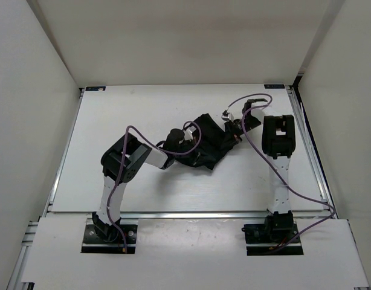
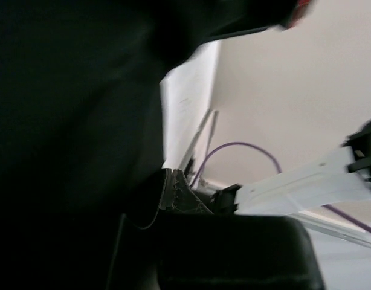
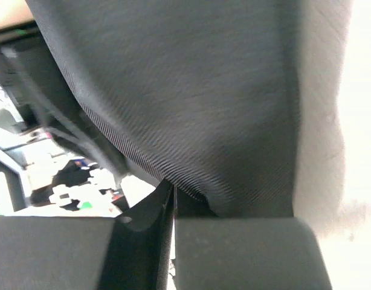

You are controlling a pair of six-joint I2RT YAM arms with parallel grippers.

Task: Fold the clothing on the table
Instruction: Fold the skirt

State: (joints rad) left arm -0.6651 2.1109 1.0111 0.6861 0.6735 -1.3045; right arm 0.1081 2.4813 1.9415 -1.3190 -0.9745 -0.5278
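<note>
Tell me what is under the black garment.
The white table shows all round the clothing. The left hand and the right hand grip its two ends. Anything else beneath the cloth is hidden.

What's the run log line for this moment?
left gripper: shut on clothing | right gripper: shut on clothing | clothing: crumpled between grippers | fold: not yet done
</note>
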